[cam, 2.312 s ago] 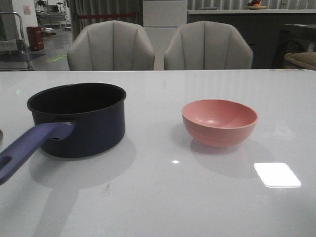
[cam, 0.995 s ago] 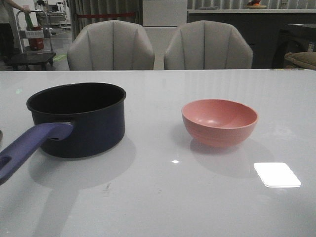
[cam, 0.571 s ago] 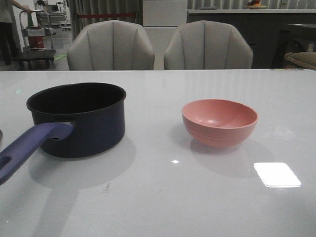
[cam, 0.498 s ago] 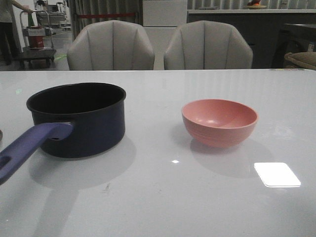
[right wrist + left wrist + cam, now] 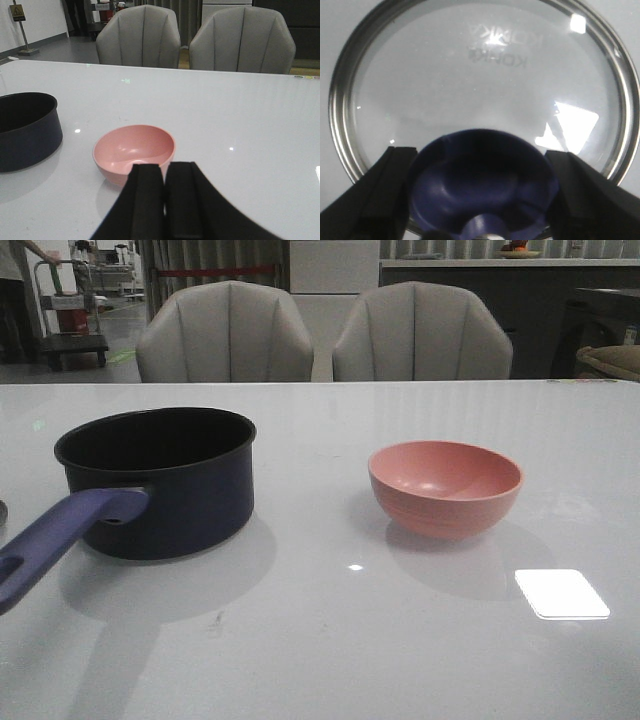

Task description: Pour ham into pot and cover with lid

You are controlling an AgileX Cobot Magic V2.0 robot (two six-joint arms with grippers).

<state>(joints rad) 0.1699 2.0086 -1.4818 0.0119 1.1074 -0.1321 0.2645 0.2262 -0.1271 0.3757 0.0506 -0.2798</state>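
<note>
Likely lab or showroom: white table (image 5: 330, 660), grey chairs (image 5: 225, 332), trolley (image 5: 70, 310) behind

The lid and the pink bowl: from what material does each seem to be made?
The lid: clear glass, since the table shows through and lights reflect on it, with a shiny metal-looking rim and a glossy navy knob, probably plastic. The pink bowl: smooth matte surface with soft highlights, likely plastic, though glazed ceramic is possible.
</note>
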